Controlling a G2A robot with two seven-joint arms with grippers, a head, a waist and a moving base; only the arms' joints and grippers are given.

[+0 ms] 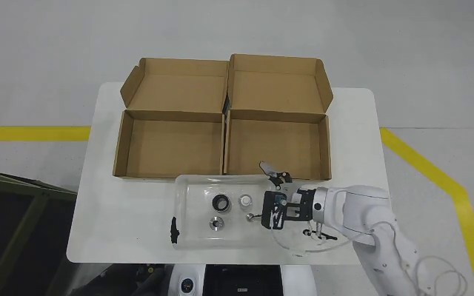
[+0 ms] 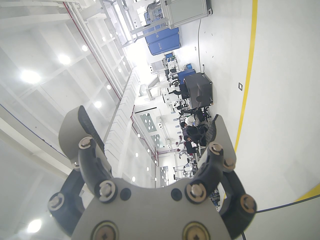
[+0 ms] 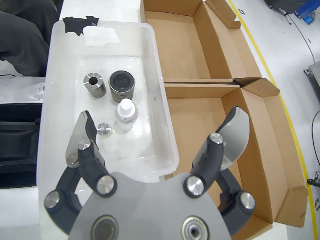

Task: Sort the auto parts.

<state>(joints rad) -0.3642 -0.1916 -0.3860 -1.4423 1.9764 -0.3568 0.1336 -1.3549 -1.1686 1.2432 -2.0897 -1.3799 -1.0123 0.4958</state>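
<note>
A clear plastic bin [image 1: 182, 194] stands at the table's front and holds several parts. They are a slotted steel cylinder [image 3: 94, 86], a black ring bearing [image 3: 122, 86], a small bottle with a white cap [image 3: 126, 112] and a small silver disc [image 3: 104, 129]. From above, the bearing [image 1: 221, 201], the bottle [image 1: 244, 200] and the cylinder [image 1: 215, 223] sit in the bin's middle. My right gripper [image 3: 160, 113] hovers open over the bin's right end [image 1: 264, 194], empty, both fingers well above the silver disc. My left gripper [image 2: 150, 116] is open and empty, pointing up into the room.
Two open cardboard boxes [image 1: 170, 148] [image 1: 278, 148] sit side by side behind the bin, both with bare floors and flaps standing at the back. Black tape [image 1: 173, 229] marks the bin's left end. The white table [image 1: 96, 185] has bare strips at its left and right.
</note>
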